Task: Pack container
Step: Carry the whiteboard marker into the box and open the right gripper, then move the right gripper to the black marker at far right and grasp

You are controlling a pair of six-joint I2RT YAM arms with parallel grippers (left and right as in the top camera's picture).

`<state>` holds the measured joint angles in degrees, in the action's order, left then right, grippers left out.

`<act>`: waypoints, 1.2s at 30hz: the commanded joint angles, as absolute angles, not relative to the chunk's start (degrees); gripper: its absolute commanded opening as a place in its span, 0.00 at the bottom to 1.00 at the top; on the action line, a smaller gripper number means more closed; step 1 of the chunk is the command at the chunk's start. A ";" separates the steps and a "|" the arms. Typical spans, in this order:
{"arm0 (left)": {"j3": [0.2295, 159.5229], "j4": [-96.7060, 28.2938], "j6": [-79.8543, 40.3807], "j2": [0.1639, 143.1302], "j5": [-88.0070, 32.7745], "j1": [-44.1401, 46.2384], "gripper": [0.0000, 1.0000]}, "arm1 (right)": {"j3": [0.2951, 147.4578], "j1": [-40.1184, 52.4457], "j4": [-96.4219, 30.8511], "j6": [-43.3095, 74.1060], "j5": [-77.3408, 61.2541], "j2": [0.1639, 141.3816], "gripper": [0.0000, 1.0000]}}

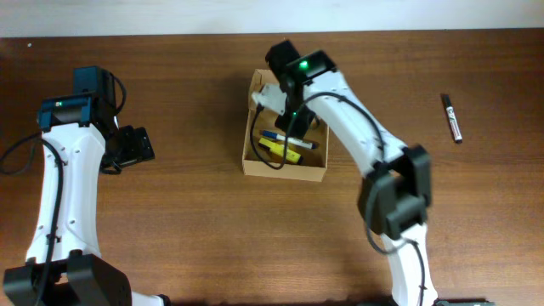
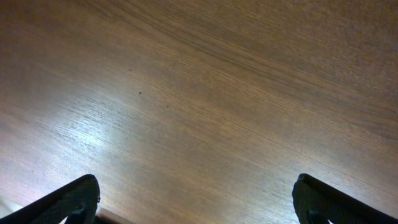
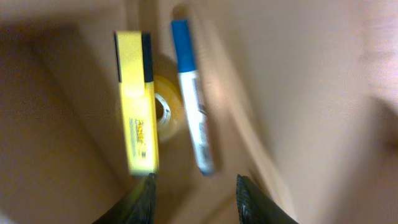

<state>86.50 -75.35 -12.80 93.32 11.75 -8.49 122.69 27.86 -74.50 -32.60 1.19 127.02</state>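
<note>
The tan cardboard container stands open at the table's middle, its lid flap at the far end. Inside lie a yellow highlighter, a blue-capped marker and a roll of tape. In the right wrist view the highlighter, the blue marker and the tape roll lie on the box floor. My right gripper is open and empty, hovering over the box's far end. My left gripper is open and empty over bare wood at the left.
A black marker lies on the table at the far right. The table's far edge runs along the top of the overhead view.
</note>
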 commanded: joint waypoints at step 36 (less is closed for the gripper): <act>86.39 -75.22 -11.88 91.81 11.33 -8.80 1.00 | 122.67 -23.05 -74.89 -12.16 1.96 133.05 0.44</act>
<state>86.50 -75.35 -12.80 93.32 11.75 -8.49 123.31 -22.11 -74.98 -12.08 1.21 130.78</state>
